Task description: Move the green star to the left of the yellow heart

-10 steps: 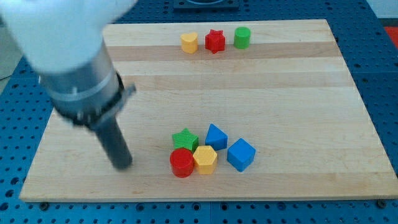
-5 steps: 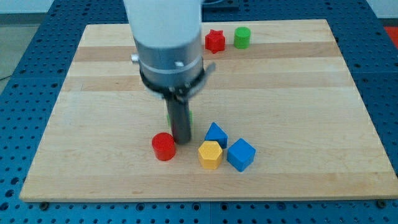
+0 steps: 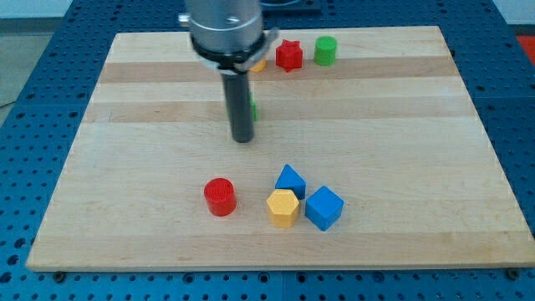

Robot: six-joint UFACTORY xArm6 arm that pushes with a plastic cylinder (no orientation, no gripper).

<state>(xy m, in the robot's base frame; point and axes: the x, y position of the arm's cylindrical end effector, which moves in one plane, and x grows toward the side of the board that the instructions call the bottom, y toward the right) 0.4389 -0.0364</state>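
With no claw on this arm, only my tip [image 3: 242, 139] at the rod's end, the small green star-shaped block [image 3: 253, 108], mostly hidden behind the rod near the board's middle, looks light, rigid and easily slid; its lower side seems the best place to push.

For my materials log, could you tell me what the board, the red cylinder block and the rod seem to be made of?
Pale rectangular board: apparently wood, matt, with lengthwise grain strips. Red cylinder block: uniform colour, possibly painted wood or plastic. Dark rod ending in my tip: smooth, dark, possibly metal or plastic.
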